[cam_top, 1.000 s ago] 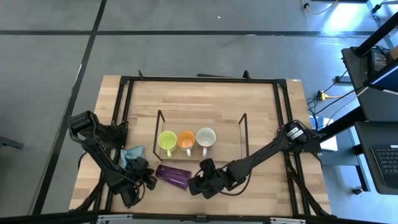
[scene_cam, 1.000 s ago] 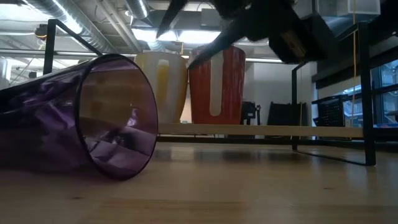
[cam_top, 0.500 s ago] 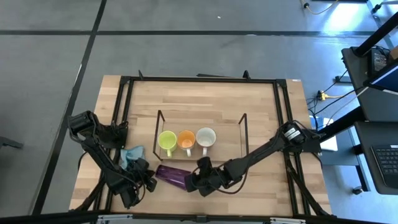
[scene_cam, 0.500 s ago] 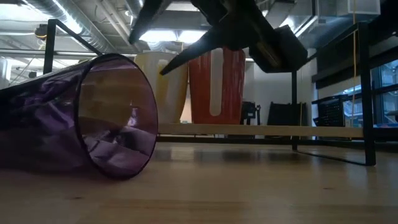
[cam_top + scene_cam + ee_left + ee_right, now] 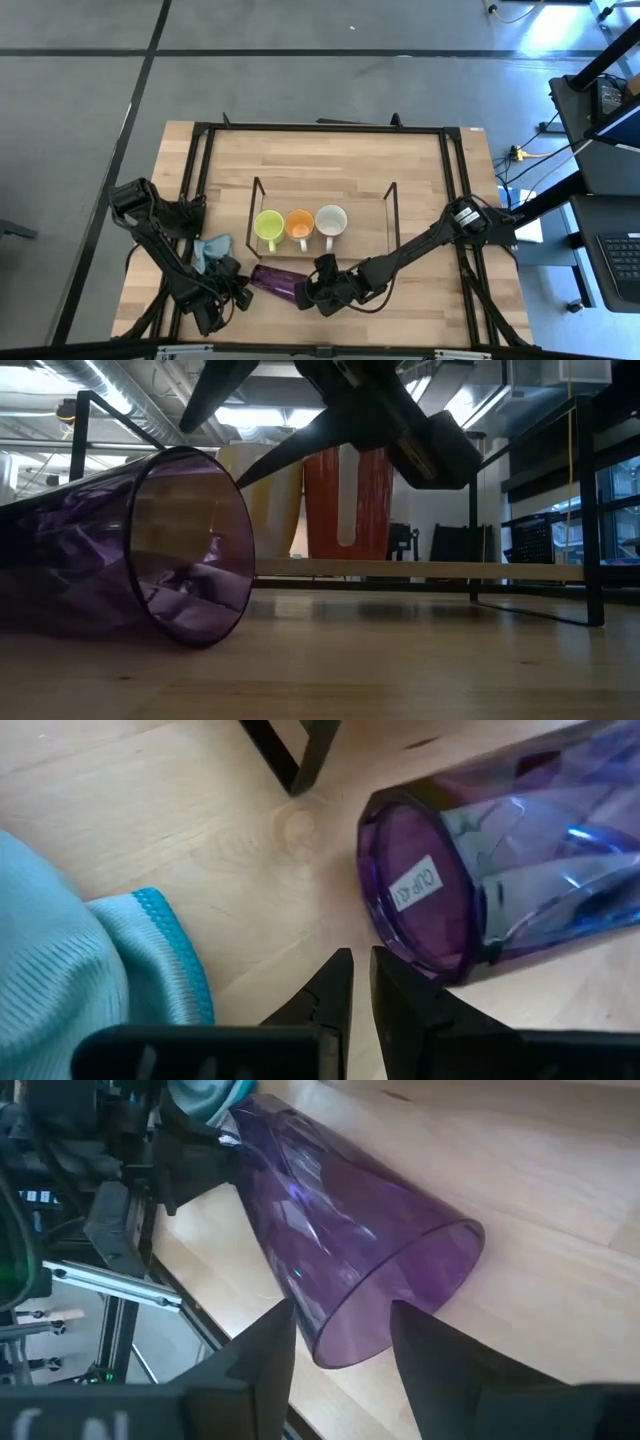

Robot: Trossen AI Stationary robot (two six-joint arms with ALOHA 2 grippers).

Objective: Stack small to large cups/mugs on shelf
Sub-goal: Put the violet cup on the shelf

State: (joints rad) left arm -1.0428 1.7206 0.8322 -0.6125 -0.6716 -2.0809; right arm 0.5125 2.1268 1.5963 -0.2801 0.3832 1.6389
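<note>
Leftmost: left gripper (image 5: 243,291), fingers nearly closed on nothing, resting at the table's (image 5: 420,170) near-left, tips just beside the purple cup's base. Blue cloth (image 5: 212,250) lies crumpled beside it.

Next: purple cup (image 5: 277,281), lying on its side on the wood in front of the shelf (image 5: 322,211), base toward the left gripper, mouth toward the right one.

Behind it, on the shelf: yellow-green mug (image 5: 268,227), orange mug (image 5: 299,225), white mug (image 5: 331,222), upright in a row.

Right: right gripper (image 5: 340,1342), fingers part open at the cup's mouth, gripping nothing yet.

Risk: the cup is smooth and tapered; an off-centre squeeze could make it roll away or squirt out of the fingers.
</note>
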